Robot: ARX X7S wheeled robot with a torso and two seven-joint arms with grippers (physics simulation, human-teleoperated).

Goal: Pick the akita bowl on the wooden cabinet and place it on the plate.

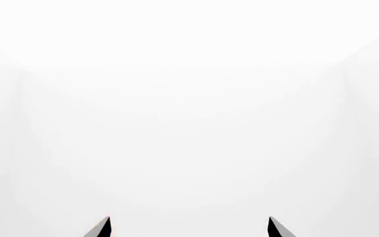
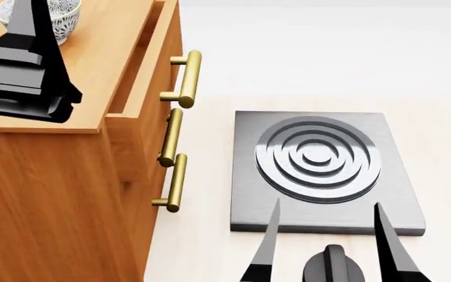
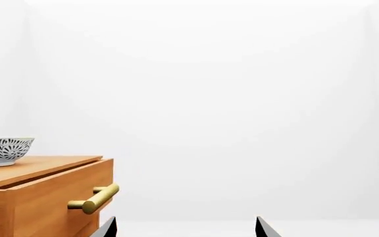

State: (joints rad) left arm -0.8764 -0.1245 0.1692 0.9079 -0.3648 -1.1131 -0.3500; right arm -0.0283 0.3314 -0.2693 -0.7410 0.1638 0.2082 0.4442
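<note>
At the head view's left, the tall orange-brown wooden cabinet (image 2: 92, 76), top drawer pulled slightly out; on its top at the far corner, the speckled white akita bowl (image 2: 61, 14) (partly hidden behind the left arm). Right of the cabinet, lower down, the grey square stove (image 2: 323, 170) on the pale counter (image 2: 202, 235)

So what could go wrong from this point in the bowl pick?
1. The left gripper sits above the wooden cabinet top, short of the akita bowl, which lies partly hidden behind the arm in the head view; a misjudged reach could knock it.
2. The top drawer stands slightly open, so its front and brass handle jut into the carry path.
3. No plate appears in any view, so the placement target must still be found.
</note>
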